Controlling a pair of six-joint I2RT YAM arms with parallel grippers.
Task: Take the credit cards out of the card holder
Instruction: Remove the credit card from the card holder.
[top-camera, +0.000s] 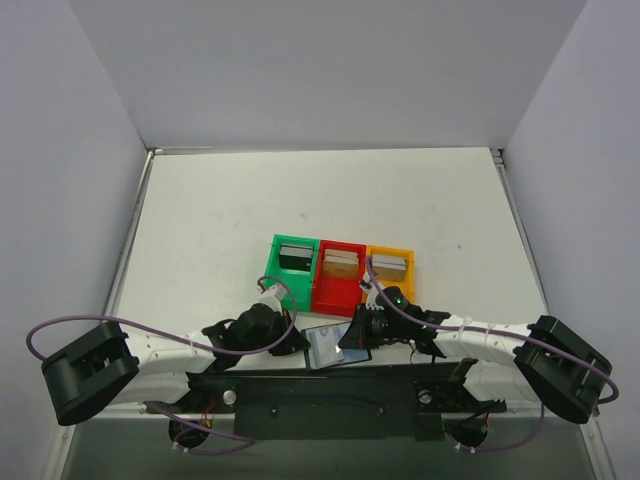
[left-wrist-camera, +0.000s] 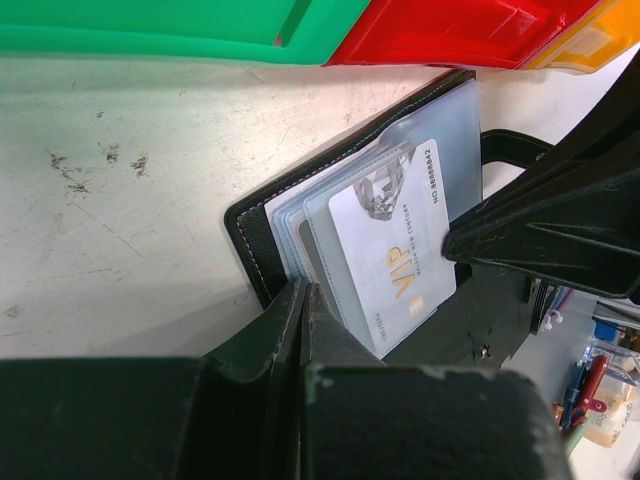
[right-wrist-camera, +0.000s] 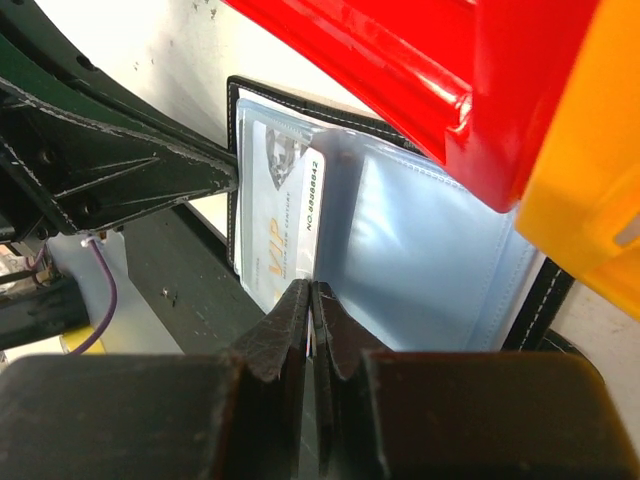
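The holder (left-wrist-camera: 250, 235) lies open at the table's near centre, just near of the green and red boxes (top-camera: 335, 296). The left pincer (left-wrist-camera: 302, 310) is closed tight on its left edge, and the right pincer (right-wrist-camera: 312, 305) is closed tight on the edge of the pale card (left-wrist-camera: 390, 250) among the clear sleeves. That right pinch looks shallow, so the card may slip free mid-pull. If sleeve plastic is caught too, or the left hold gives, the whole holder could drag along.

Bright, even light, soft shadows; near foregrounds in wrist views blurred.
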